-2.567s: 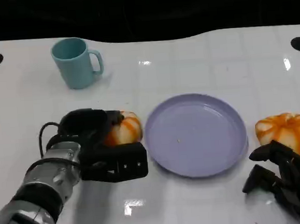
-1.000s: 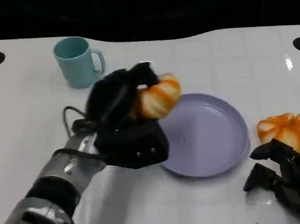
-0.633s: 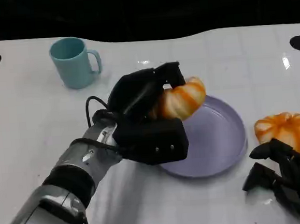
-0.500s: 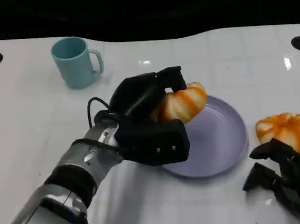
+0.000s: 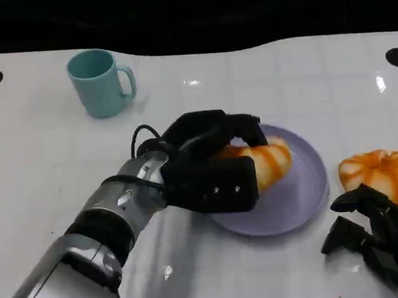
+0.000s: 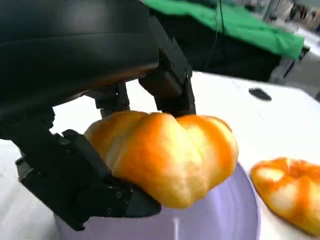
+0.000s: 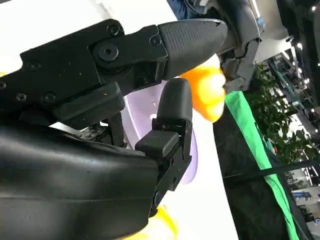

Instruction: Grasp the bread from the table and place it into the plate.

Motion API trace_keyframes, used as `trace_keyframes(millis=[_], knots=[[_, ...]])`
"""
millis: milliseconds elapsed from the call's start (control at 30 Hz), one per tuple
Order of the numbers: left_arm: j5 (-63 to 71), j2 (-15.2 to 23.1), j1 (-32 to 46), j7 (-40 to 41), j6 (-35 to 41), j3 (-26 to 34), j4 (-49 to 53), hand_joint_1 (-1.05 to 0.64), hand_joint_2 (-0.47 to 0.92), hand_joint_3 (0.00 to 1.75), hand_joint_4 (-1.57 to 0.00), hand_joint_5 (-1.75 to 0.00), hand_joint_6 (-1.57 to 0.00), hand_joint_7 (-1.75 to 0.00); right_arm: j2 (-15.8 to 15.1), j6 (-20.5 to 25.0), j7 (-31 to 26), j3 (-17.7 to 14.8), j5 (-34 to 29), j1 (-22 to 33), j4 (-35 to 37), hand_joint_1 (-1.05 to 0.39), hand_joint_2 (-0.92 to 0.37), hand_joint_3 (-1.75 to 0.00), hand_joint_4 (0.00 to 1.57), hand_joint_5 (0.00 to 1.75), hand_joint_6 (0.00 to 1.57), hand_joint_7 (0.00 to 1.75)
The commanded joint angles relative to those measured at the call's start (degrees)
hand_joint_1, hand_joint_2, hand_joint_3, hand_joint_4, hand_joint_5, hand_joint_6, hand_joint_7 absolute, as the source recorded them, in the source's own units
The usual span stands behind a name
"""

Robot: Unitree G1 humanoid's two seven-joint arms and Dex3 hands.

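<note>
head view: the left hand grasps a bread roll over the purple plate; a second roll lies on the white table beside the plate, just above the right hand, fingers apart and holding nothing; a teal mug stands well apart.
left wrist view: fingers clasp the bread roll above the plate.
right wrist view: right hand fingers spread, nothing in them.

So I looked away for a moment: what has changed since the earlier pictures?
The left hand lifted the striped orange bread roll off the table, carried it right and held it over the round lilac plate, fingers still gripping. Right hand, second roll and teal mug stayed put.
</note>
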Motion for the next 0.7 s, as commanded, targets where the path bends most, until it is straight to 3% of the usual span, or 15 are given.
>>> trace_keyframes(millis=[33, 67, 167, 367, 700], knots=[[1.0, 1.6, -2.6, -3.6, 1.6, -1.0, -0.2, -0.41, 0.92, 0.31, -0.37, -0.75, -0.57, -0.02, -0.7, 0.7, -0.3, -0.1, -0.3, 1.1, -0.1, -0.55, -0.92, -0.24, 0.66, 1.5, 0.61, 1.18], [1.5, 1.8, -2.9, -4.7, 2.3, -1.6, -0.3, -0.58, 0.92, 0.42, -0.2, -0.54, -0.38, -0.01, -0.7, 0.6, -0.2, -0.1, -0.4, 1.1, 0.0, -0.55, -0.92, -0.24, 0.67, 1.5, 0.61, 1.18], [2.2, 2.2, -3.5, -6.7, 3.7, -2.6, -0.7, -0.76, 0.92, 0.55, -0.06, -0.35, -0.23, 0.0, -0.7, 0.3, 0.3, -0.3, -0.1, 0.9, 0.5, -0.54, -0.92, -0.24, 0.67, 1.5, 0.61, 1.18], [3.4, 3.4, -3.6, -7.0, 4.5, -3.5, -1.9, -0.95, 0.92, 0.73, 0.0, -0.17, -0.19, 0.0, -0.8, 0.4, 0.1, -0.3, -0.2, 1.0, 0.4, -0.55, -0.92, -0.24, 0.67, 1.5, 0.61, 1.18], [1.0, 5.8, -2.0, -9.7, 3.2, -1.9, -5.3, -0.99, 0.92, 0.76, -0.02, -0.13, -0.18, -0.01, -0.8, 0.5, -0.8, -0.1, -0.7, 1.3, -0.3, -0.55, -0.92, -0.25, 0.66, 1.51, 0.61, 1.19]])
